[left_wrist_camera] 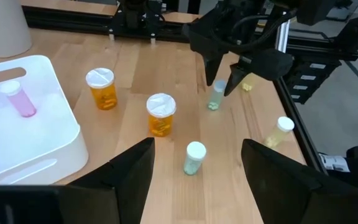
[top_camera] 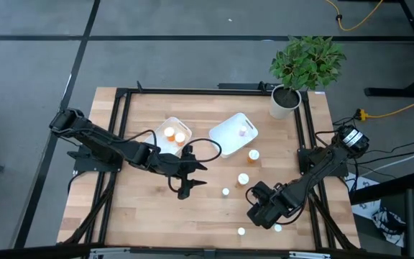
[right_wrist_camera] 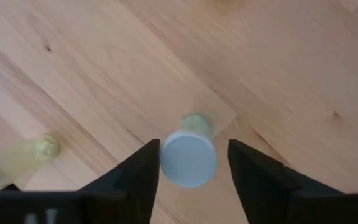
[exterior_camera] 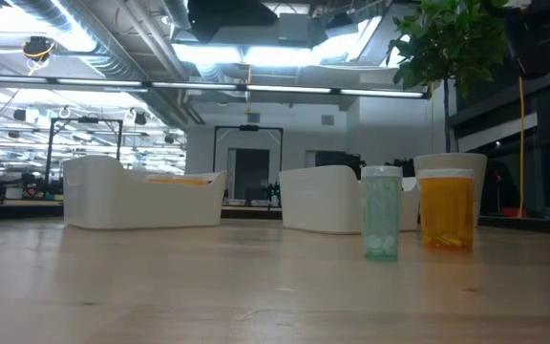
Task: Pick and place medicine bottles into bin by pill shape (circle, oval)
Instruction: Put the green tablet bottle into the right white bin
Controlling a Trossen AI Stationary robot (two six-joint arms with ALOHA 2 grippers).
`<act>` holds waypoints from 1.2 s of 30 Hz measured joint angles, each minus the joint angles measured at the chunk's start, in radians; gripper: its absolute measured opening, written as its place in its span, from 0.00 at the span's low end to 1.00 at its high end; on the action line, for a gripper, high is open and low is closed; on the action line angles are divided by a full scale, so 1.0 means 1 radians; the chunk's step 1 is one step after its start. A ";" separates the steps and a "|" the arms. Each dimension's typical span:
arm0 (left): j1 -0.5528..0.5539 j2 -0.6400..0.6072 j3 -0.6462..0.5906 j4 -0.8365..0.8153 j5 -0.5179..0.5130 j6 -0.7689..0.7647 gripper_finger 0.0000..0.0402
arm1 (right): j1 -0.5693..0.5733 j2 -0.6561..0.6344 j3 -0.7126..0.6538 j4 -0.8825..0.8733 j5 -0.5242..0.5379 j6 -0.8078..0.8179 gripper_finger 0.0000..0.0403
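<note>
A pale green medicine bottle (right_wrist_camera: 188,155) with a white cap stands upright on the wooden table. My right gripper (right_wrist_camera: 192,149) points down over it, open, with one finger on either side of the cap; the left wrist view shows the same bottle (left_wrist_camera: 216,98) under that gripper (left_wrist_camera: 221,79). My left gripper (top_camera: 184,191) hangs open above the table's middle with nothing between its fingers. Two orange bottles (left_wrist_camera: 101,88) (left_wrist_camera: 160,114) and another pale green one (left_wrist_camera: 194,157) stand ahead of it. Two white bins hold bottles: orange ones (top_camera: 174,134) and a pink one (left_wrist_camera: 18,98). My right gripper comes at the bottle from above. One finger (right_wrist_camera: 148,163) stands right at the edge of the white cap (right_wrist_camera: 166,158), and I cannot tell whether it touches. The other finger (right_wrist_camera: 244,163) stands apart from the cap. The bottle rests upright on the table.
A pale yellow bottle (left_wrist_camera: 279,130) stands near the table's right edge, and another small bottle (top_camera: 241,231) stands near the front edge. A potted plant (top_camera: 286,101) stands at the back right. The black frame (top_camera: 121,129) runs around the table.
</note>
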 joint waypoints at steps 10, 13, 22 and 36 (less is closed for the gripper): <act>0.000 0.000 0.000 -0.001 0.000 0.000 0.58 | 0.000 0.000 0.000 0.003 -0.029 -0.093 0.33; 0.000 0.000 0.000 0.000 0.000 0.004 0.58 | 0.000 -0.001 0.009 0.000 -0.046 -0.126 0.30; 0.000 0.000 0.000 -0.006 0.000 0.006 0.58 | -0.010 -0.001 0.235 -0.069 -0.046 -0.411 0.30; 0.000 0.000 0.000 -0.007 0.000 0.006 0.58 | -0.213 -0.002 0.586 -0.425 0.430 -0.621 0.30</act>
